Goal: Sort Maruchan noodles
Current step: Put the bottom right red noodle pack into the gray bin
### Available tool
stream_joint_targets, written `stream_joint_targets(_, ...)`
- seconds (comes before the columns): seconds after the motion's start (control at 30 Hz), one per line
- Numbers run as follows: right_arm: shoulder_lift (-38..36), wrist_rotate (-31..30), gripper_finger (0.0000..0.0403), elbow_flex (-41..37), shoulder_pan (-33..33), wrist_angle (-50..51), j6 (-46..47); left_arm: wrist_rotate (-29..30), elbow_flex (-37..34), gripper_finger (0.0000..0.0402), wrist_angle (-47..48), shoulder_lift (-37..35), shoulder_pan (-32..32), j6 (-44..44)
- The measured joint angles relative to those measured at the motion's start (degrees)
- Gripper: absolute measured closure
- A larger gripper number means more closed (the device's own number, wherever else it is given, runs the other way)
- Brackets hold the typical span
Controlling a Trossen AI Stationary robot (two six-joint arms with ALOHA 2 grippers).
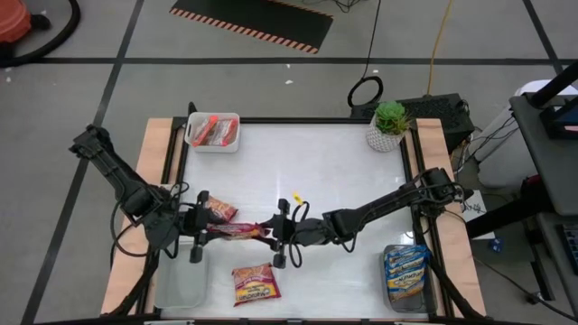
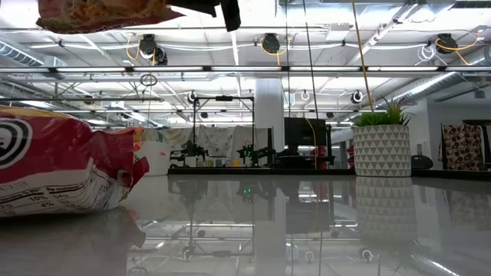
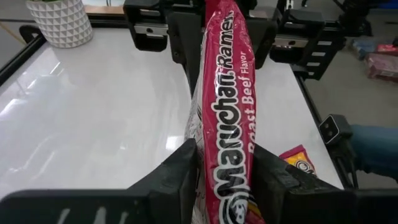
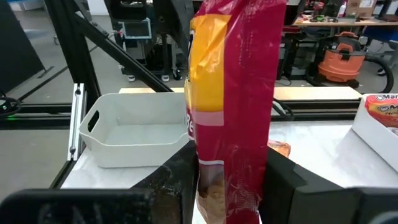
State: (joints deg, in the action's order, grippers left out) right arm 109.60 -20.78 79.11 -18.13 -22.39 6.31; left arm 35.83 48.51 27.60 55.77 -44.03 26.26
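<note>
A dark red Maruchan packet hangs in the air between my two grippers, standing on edge above the table's near middle. My left gripper is shut on its left end and my right gripper on its right end. In the low view this packet shows high above the table top. A second red packet lies flat just beyond the left gripper. A third packet lies flat near the near edge. My left gripper pinches the packet's left end between its two fingers, coming level from the table's left, along the packet's length. The packet is lifted clear and stands on edge. My right gripper pinches the opposite, right end between its fingers, coming level from the table's right. The packet stands on edge in the hold, clear of the table.
A white bin at the far left holds orange-red packets. A clear bin at the near right holds blue packets. An empty white bin sits at the near left. A potted plant stands at the far right corner.
</note>
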Motion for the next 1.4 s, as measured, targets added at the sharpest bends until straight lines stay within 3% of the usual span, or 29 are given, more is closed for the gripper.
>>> stream_joint_targets(0.17, -0.6, -2.1, 0.0278, 0.0, 0.0, 0.4, 1.3, 0.2, 0.0, 0.0290, 0.7, 0.0, -1.2, 0.5)
stream_joint_targets(0.53, -8.9, -3.5, 0.0188, -0.6, -1.3, 15.5, 3.7, -0.7, 0.0, 0.0293, 10.3, -1.3, -5.8, 6.3)
stream_joint_targets(0.9, -12.2, -3.0, 0.0180, -5.0, -2.0, 13.4, 4.6, -0.1, 0.0, 0.0318, 12.5, -1.5, -9.4, 9.4)
stream_joint_targets(1.23, 0.7, 6.0, 0.0168, -3.0, -2.3, 1.1, -8.5, 0.0, 0.0, 0.0319, 13.4, -1.5, -8.3, 10.1)
stream_joint_targets(1.4, 8.7, 7.4, 0.0182, 5.7, -2.2, 7.0, -12.7, 0.1, 0.0, 0.0319, 13.4, -1.5, -7.7, 9.5)
